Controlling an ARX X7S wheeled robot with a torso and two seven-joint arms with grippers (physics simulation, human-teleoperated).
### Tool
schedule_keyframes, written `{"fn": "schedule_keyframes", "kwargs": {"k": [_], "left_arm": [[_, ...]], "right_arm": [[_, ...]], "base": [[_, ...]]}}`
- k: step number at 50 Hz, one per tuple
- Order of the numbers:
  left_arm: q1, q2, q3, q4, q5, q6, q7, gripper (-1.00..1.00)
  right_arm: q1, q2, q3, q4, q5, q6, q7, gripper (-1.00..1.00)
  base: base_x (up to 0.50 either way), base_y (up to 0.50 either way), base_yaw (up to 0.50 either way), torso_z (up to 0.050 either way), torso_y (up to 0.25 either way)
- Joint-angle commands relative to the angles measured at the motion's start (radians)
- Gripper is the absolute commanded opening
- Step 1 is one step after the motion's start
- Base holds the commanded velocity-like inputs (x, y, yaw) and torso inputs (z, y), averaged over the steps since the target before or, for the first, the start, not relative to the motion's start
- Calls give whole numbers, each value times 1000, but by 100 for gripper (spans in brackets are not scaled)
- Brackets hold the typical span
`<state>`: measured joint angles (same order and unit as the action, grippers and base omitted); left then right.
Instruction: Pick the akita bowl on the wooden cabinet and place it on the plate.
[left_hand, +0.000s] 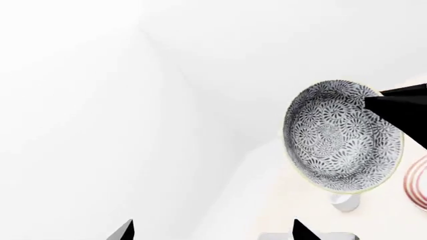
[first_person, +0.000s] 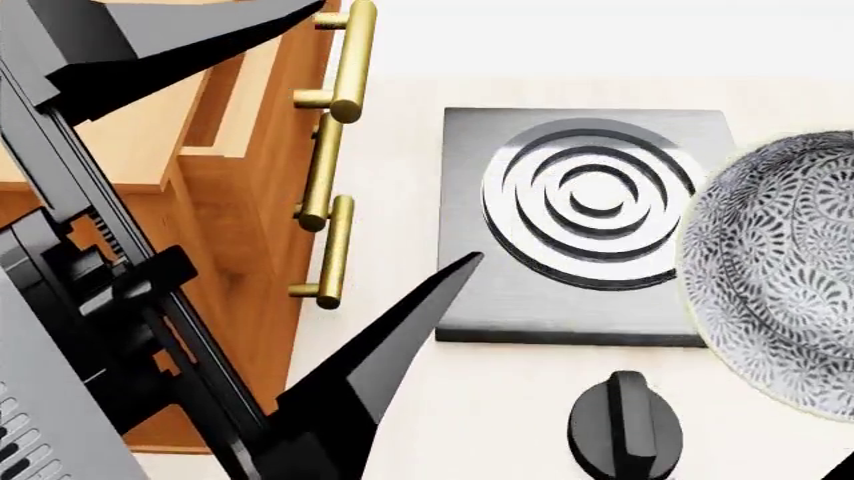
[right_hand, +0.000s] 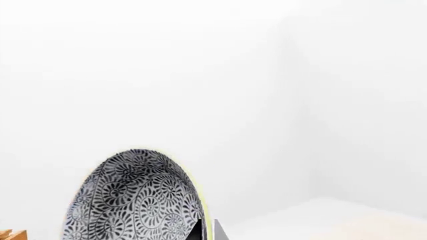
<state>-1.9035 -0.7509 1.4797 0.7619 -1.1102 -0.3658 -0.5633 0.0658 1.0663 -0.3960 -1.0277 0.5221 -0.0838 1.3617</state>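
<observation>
The akita bowl (first_person: 787, 270) hangs tilted in the air at the right of the head view, over the pale counter and well off the wooden cabinet (first_person: 227, 190) at the left. My right gripper (right_hand: 208, 231) is shut on the bowl (right_hand: 133, 200), pinching its rim. In the left wrist view, one black finger of the right gripper (left_hand: 400, 100) lies across the rim of the bowl (left_hand: 333, 135). The red-ringed edge of the plate (left_hand: 420, 182) shows just beyond the bowl. My left gripper (left_hand: 213, 231) is open and holds nothing; in the head view the left gripper (first_person: 400, 130) is beside the cabinet's front.
A dark square burner (first_person: 587, 200) with concentric rings lies on the counter between cabinet and bowl. A black knob (first_person: 625, 425) sits in front of it. Brass bar handles (first_person: 350, 60) stick out of the cabinet. A small white cup (left_hand: 345, 201) stands near the plate.
</observation>
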Motion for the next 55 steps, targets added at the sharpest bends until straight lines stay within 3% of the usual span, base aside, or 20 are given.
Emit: {"fn": "schedule_keyframes", "kwargs": {"k": [1, 10, 12, 18, 27, 31, 36, 42, 48, 55], "left_arm": [[11, 26, -37, 15, 5, 6, -16, 100], [36, 28, -36, 47, 35, 5, -73, 100], [38, 26, -44, 61, 34, 5, -108, 100], [35, 30, -51, 81, 27, -1, -142, 100], [45, 31, -51, 77, 35, 3, -140, 100], [36, 30, -58, 84, 24, -2, -151, 100], [28, 38, -62, 95, 12, -11, -163, 100], [41, 57, -53, 87, 31, -13, -163, 100], [40, 55, -58, 85, 28, -10, -158, 100], [50, 45, -56, 79, 39, -6, -153, 100]], "right_arm": [[-163, 58, 138, -1, -93, -220, 103, -100], [-194, 94, 184, -16, -88, -145, 197, -100], [-232, 86, 254, -19, -74, -50, 207, -100], [-302, 45, 395, -19, -39, 14, 208, -100], [-395, 75, 492, -19, -11, -53, 208, -100], [-456, 66, 531, -19, -15, -137, 207, -100], [-603, -20, 669, 6, -19, -283, 144, -100], [-682, -45, 760, 12, 10, -320, 97, -100], [-691, -39, 783, 19, 33, -337, 65, -100], [-687, -38, 721, 86, 196, -657, -184, -100]], "base": [[0, 0, 0, 0, 0], [0, 0, 0, 0, 1], [0, 0, 0, 0, 0], [0, 0, 0, 0, 0], [0, 0, 0, 0, 0], [0, 0, 0, 0, 0], [0, 0, 0, 0, 0], [0, 0, 0, 0, 0], [0, 0, 0, 2, 2], [0, 0, 0, 0, 0]]}}
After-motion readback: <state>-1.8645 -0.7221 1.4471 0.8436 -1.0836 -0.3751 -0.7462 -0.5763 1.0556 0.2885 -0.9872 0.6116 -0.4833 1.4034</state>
